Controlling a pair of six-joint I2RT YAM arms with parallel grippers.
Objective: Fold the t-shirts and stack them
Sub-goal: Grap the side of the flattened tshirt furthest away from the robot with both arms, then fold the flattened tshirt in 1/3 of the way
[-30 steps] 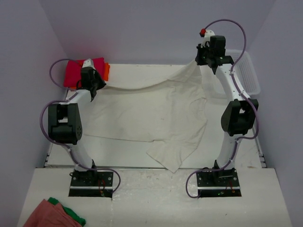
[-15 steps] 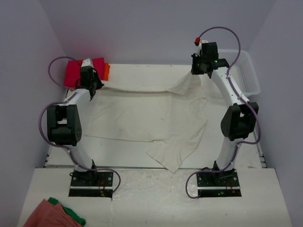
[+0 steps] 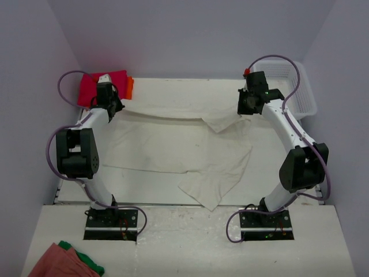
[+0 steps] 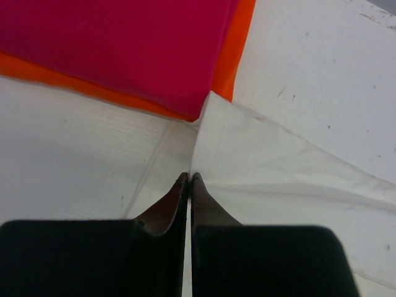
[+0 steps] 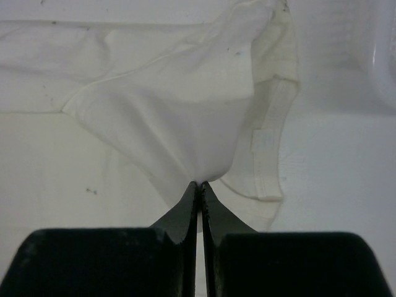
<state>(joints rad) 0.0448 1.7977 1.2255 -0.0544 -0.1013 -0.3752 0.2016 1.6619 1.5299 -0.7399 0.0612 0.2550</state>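
Lavender walls closed in a white table [image 3: 150, 186], and the cream-white t-shirt [image 3: 173, 144] lay spread and wrinkled over most of it, one corner reaching almost to the front edge. Its far edge ran in a band between the two grippers, with a loose flap of cloth lying over the shirt's body near the right end. The left gripper [image 3: 109, 107] sat at the far left of the shirt; in its wrist view the two fingers were pressed tight together with a corner of the cream cloth pinched at their tips. That corner lay just beside the magenta-red t-shirt [image 3: 95, 86], which rested on the orange t-shirt [image 3: 130, 88] in the far left corner of the table. The right gripper [image 3: 247, 107] was likewise closed fully, nipping a bunch of the same shirt close to its ribbed collar, where a small label showed. A white mesh basket [image 3: 301, 86] stood in the far right corner, near the right arm. On the near platform, well apart from the shirts, a salmon-pink cloth [image 3: 55, 262] lay over a green cloth [image 3: 90, 265].
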